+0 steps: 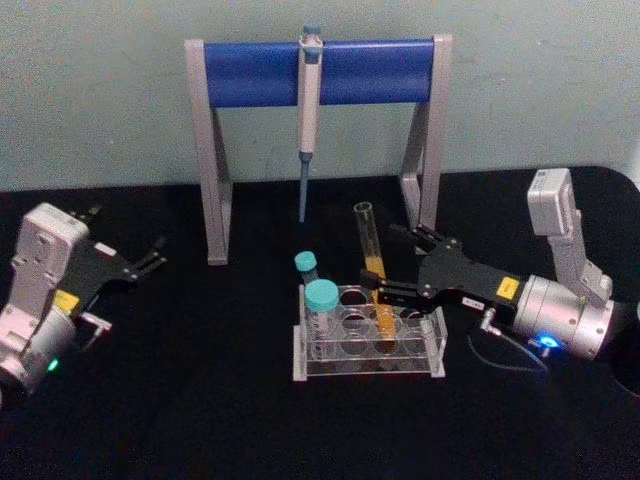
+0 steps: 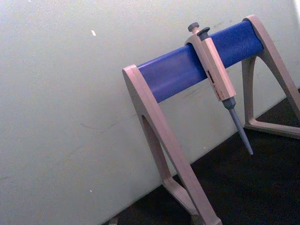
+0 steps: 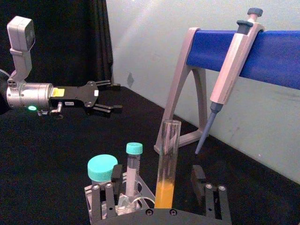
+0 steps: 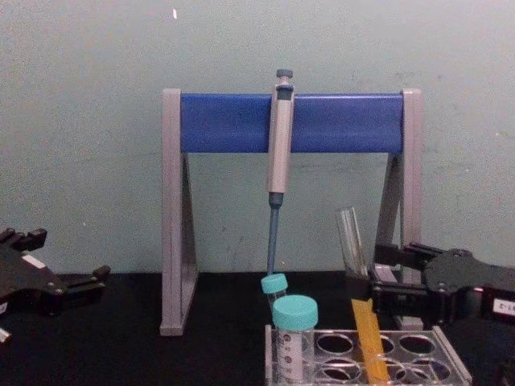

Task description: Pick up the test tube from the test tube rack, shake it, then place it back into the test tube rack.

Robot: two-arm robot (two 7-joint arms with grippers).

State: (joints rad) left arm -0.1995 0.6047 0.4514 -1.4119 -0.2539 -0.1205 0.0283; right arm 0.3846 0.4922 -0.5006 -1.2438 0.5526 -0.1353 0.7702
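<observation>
One test tube (image 1: 367, 235) leans in the test tube rack (image 1: 368, 362), with the right gripper (image 1: 380, 262) spread around it.
The tube is long, clear and capless, with orange-yellow liquid in its lower half, and sits right of the rack's middle. Two teal-capped tubes (image 1: 321, 300) stand at the rack's left end. The left gripper (image 1: 140, 262), well left of the rack, is also released.
</observation>
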